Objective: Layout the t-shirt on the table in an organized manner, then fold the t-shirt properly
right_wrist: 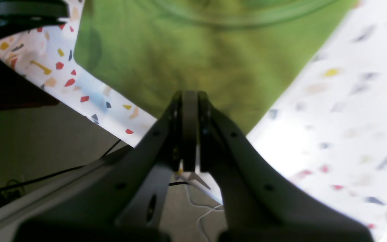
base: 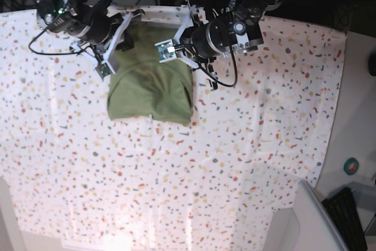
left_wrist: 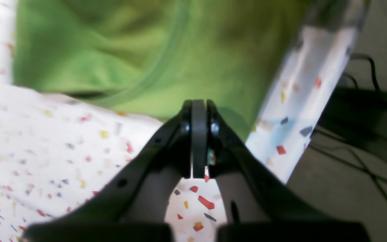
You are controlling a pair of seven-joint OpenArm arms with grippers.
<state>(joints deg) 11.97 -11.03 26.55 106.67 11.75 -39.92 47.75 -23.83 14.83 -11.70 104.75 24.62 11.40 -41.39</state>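
Both grippers (left_wrist: 198, 104) (right_wrist: 190, 95) are over the green t-shirt (base: 150, 86).

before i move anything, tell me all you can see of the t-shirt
The t-shirt is plain olive green, soft-looking fabric with no print visible. It lies on the speckled white table cover, near the table edge where the arms reach in, partly hidden beneath them. A curved neckline band shows in both wrist views. The fabric is folded compactly, with soft creases and a roughly rectangular outline. Both grippers are over it; whether their tips touch it, I cannot tell.
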